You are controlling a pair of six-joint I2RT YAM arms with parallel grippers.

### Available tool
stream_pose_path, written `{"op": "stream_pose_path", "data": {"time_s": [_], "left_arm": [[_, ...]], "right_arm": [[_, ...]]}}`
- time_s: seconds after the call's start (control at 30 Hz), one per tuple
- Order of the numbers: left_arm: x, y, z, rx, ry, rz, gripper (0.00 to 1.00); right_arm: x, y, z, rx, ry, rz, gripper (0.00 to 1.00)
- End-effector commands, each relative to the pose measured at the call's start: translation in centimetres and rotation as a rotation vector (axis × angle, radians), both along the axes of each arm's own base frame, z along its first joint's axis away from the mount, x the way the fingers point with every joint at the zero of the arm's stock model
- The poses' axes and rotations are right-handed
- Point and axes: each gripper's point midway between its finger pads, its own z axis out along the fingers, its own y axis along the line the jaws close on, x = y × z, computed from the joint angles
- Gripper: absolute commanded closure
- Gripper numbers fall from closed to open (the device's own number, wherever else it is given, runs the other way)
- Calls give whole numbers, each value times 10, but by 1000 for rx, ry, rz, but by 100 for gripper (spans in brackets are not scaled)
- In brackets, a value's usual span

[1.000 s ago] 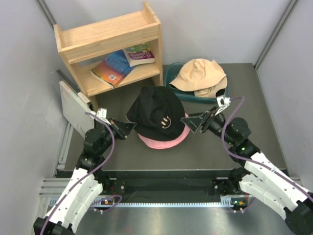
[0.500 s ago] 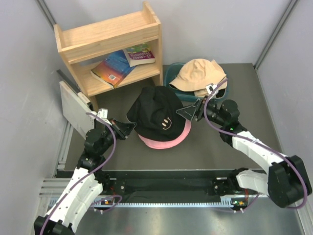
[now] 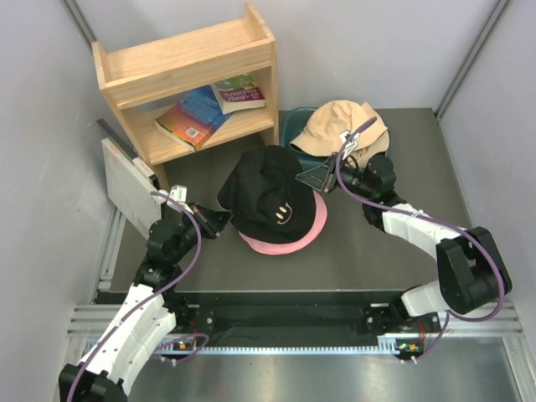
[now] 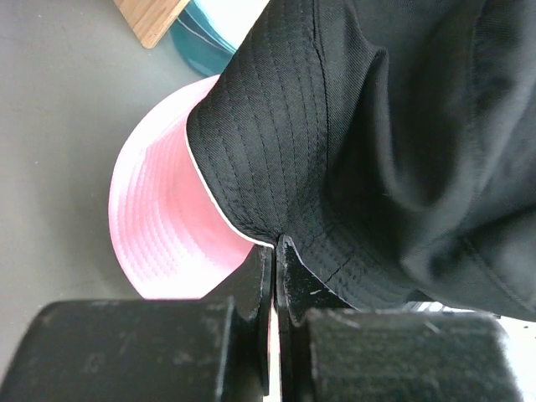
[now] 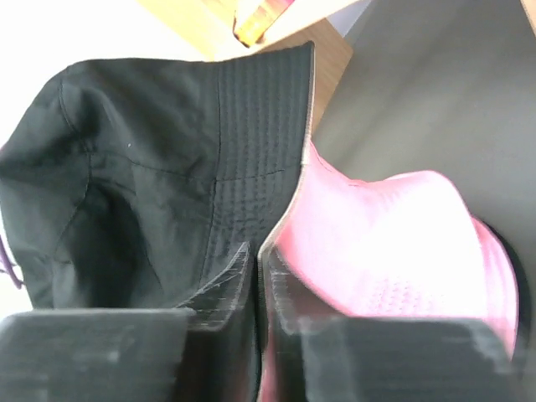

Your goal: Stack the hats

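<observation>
A black hat [image 3: 266,191] lies crumpled over a pink hat [image 3: 289,239] in the middle of the table. My left gripper [image 3: 219,220] is shut on the black hat's left brim [image 4: 251,167], with the pink hat [image 4: 159,226] showing beneath it. My right gripper [image 3: 311,178] is shut on the black brim's right edge [image 5: 260,159], and the pink hat [image 5: 394,243] bulges just beside its fingers. A tan hat [image 3: 337,127] rests in the teal tub [image 3: 290,132] behind the right gripper.
A wooden shelf [image 3: 188,71] with books [image 3: 201,113] stands at the back left. A white panel [image 3: 126,184] leans by the left wall. Grey walls close in both sides. The right arm [image 3: 419,222] stretches across the right half of the table.
My right gripper has swung back and left to the black hat's right brim and closed on it. The black hat has bunched up a little. The left gripper has kept its grip.
</observation>
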Motion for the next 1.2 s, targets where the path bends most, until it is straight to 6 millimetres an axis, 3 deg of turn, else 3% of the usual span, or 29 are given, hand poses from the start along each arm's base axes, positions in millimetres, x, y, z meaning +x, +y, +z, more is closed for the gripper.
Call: {"op": "stream_pose_path", "data": {"time_s": [0.0,0.27,0.57,0.63,0.97,1.17], "left_arm": [[3,-1,-9,23,-17,-10,100],[17,2,-32,34,33,37,100],[40,-5,-51,34,59,33,100],[44,-8,-63,40,99,29,100],[38,-15,-109,73,268,-24,100],[33,-8,-124,112,323,4,100]], "right_arm": [[7,2,19,25,-39,10,100],[24,-20,-26,-100,116,-158,100],[34,-35,-60,-171,196,-226,100],[35,-39,-69,-195,211,-242,100],[17,-60,-105,-303,259,-291,100],[-2,-67,-106,-322,259,-293,100]]}}
